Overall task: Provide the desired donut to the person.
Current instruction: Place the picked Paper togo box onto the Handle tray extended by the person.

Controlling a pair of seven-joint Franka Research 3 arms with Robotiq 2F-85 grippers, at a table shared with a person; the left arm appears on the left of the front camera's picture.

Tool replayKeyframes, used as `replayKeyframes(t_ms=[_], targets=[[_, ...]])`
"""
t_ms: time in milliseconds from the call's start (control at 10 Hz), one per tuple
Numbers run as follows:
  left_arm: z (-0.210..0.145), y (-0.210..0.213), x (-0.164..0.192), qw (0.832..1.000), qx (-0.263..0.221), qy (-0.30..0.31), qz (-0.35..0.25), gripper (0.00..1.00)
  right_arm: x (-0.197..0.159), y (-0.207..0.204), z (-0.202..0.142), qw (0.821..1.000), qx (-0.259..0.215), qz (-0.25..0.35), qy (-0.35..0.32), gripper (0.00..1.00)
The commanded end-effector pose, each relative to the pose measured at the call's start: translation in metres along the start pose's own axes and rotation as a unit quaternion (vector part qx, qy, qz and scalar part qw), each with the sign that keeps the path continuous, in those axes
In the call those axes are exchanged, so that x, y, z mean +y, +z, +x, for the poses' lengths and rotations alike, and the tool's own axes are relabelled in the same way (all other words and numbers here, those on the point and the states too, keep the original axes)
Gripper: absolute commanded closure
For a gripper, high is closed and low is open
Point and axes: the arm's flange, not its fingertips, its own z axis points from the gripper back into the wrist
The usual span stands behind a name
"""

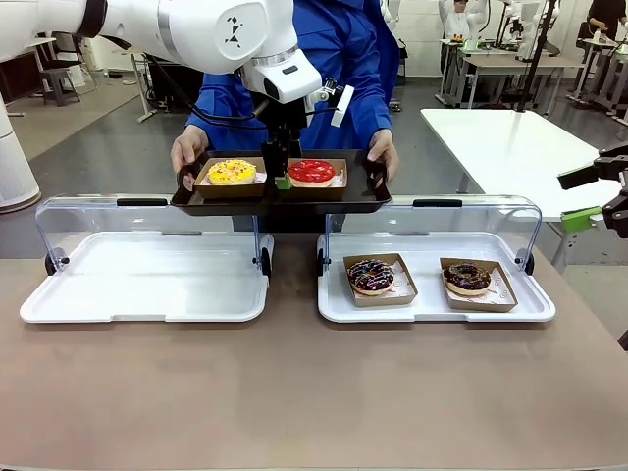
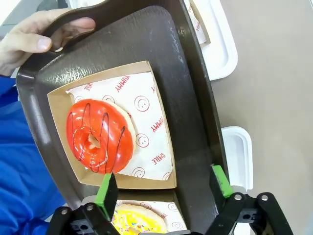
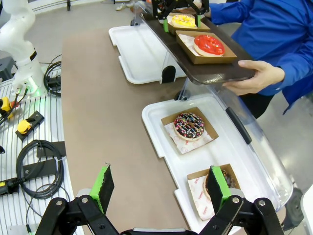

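At far edge of worktop [image 1: 294, 392]: person [image 1: 343, 59] in blue jacket holds a dark tray [image 1: 280, 201] level, 1 hand [image 1: 188, 147] at each end, other hand [image 1: 383, 152] on the opposite handle.
Tray contents: 2 cardboard boats side by side; yellow donut [image 1: 232, 172] on the robot's left, red donut [image 1: 311, 171] with dark drizzle on the robot's right.
Left claw [image 1: 282, 177]: poised over the tray between the 2 boats, fingers apart, gripping nothing; in its wrist view the green pads [image 2: 105, 190] straddle the near edge of the red donut's boat, with the donut lying free on its printed paper.
Right claw [image 3: 159, 188]: off to the robot's right, above the worktop edge, fingers apart, nothing between them.
Right white tray [image 1: 334, 294]: clear lid raised; holds 2 boats, a sprinkled chocolate donut [image 1: 371, 276] and a chocolate donut [image 1: 467, 278].
Left white tray [image 1: 147, 285]: clear lid raised.
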Motion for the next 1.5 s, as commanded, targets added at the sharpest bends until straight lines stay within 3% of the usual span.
replayKeyframes(t_ms=[0,300,400,500,1400], targets=[[0.0,0.008,-0.007,1.0,0.01,0.0,-0.006,0.0,-0.003,-0.002,-0.001,1.0,-0.016,0.005,0.004,0.0],[-0.003,0.009,-0.009,0.999,0.015,-0.01,-0.03,0.0,-0.003,-0.002,-0.001,1.0,-0.016,0.005,0.004,0.0],[-0.007,0.017,-0.012,0.997,0.035,-0.029,-0.065,0.0,-0.003,-0.002,-0.001,1.0,-0.016,0.005,0.004,0.0],[0.0,0.004,-0.007,1.0,0.01,-0.002,-0.017,0.0,-0.003,-0.002,-0.001,1.0,-0.016,0.005,0.004,0.0],[0.0,0.004,-0.007,1.0,0.01,-0.002,-0.017,0.0,-0.003,-0.002,-0.001,1.0,-0.016,0.005,0.004,0.0]])
